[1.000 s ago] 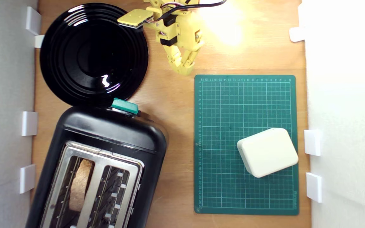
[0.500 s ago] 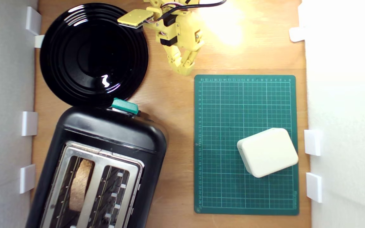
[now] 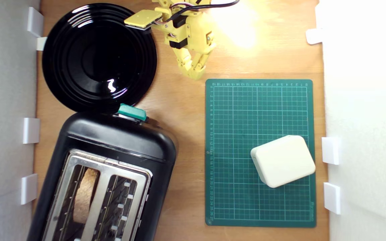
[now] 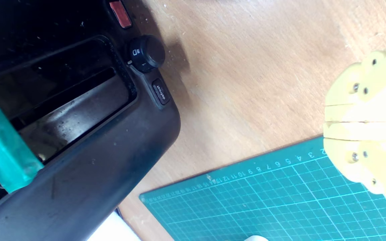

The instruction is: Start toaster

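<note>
Wrist view only: toaster [image 4: 79, 150] defrost btn [image 4: 160, 92]

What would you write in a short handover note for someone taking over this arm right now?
Gripper: shut, empty, over bare wood between the plate and the green mat.
Toaster: at the exterior view's lower left, a slice of bread in one slot, teal lever on the end facing the plate.
Done: nothing yet; the lever is untouched.
Left: reach the lever and press it down.
</note>
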Tool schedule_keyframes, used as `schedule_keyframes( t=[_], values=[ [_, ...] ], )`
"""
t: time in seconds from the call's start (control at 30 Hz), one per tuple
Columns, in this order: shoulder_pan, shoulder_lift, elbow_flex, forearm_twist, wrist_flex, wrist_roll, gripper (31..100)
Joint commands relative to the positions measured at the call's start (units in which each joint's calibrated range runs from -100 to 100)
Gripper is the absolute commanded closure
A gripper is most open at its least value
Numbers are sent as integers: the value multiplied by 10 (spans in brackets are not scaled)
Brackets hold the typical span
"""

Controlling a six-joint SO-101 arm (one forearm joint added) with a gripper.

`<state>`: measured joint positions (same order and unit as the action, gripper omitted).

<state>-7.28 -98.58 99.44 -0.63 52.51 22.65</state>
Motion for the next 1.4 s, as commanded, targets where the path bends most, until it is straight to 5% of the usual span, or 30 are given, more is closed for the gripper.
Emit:
schedule_keyframes(
  t=[0.0,1.37],
  values=[
    [-5,-4,3,7,1,-1,989],
    [1,-5,3,7,1,-1,989]
  ],
)
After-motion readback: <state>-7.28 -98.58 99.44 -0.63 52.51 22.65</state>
